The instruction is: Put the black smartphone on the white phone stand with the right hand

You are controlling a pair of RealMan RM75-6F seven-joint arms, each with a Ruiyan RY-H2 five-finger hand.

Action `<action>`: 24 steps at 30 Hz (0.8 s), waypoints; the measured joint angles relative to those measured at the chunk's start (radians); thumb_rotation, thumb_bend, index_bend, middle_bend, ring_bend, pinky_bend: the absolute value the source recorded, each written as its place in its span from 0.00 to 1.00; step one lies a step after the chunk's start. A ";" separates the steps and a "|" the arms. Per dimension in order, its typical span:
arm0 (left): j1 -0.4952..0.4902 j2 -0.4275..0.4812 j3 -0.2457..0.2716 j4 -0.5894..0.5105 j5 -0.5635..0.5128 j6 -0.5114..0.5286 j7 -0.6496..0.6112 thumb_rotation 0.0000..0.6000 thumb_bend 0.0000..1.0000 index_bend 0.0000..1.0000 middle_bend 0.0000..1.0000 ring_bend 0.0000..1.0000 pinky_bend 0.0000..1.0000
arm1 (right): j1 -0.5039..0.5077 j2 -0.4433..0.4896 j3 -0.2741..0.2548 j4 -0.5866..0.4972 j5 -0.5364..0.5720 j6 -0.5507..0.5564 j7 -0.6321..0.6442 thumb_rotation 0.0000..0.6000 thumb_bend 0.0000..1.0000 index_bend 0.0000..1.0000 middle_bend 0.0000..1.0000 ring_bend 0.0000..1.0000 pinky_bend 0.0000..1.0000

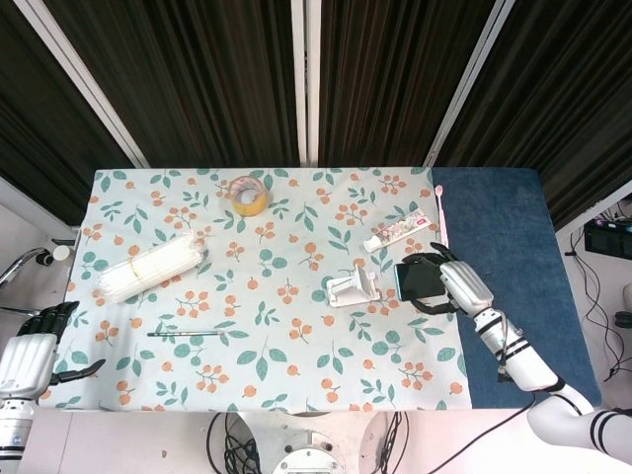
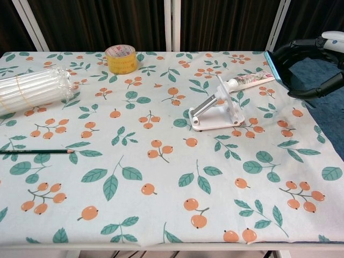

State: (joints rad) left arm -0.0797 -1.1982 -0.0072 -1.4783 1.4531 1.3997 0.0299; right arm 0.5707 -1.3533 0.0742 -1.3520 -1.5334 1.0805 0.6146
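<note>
dark curtains back a table with a leaf-and-berry cloth. head view: the right hand, right of centre, has its fingers wrapped around the black smartphone, held just right of the white phone stand and apart from it. the left hand, at the lower left edge, holds nothing, fingers apart. a tape roll sits near the top, a bag of white straws at left.
chest view: the smartphone is held tilted at the upper right above the cloth, fingers curled under it; the stand sits at centre right, a toothpaste tube behind it
</note>
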 measured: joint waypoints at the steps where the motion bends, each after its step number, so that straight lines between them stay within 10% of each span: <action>1: 0.000 0.000 0.000 0.001 -0.001 0.000 -0.001 0.54 0.06 0.10 0.11 0.13 0.22 | 0.002 -0.008 0.006 -0.005 0.001 0.005 0.026 1.00 0.30 0.53 0.34 0.29 0.00; 24: 0.008 -0.023 0.011 0.052 -0.002 -0.009 -0.045 0.54 0.06 0.10 0.11 0.13 0.22 | 0.020 -0.219 0.097 0.035 0.116 -0.008 0.297 1.00 0.29 0.56 0.31 0.29 0.00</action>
State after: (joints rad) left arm -0.0720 -1.2210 0.0038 -1.4265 1.4510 1.3909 -0.0154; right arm 0.5907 -1.5720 0.1708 -1.3166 -1.4172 1.0730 0.9120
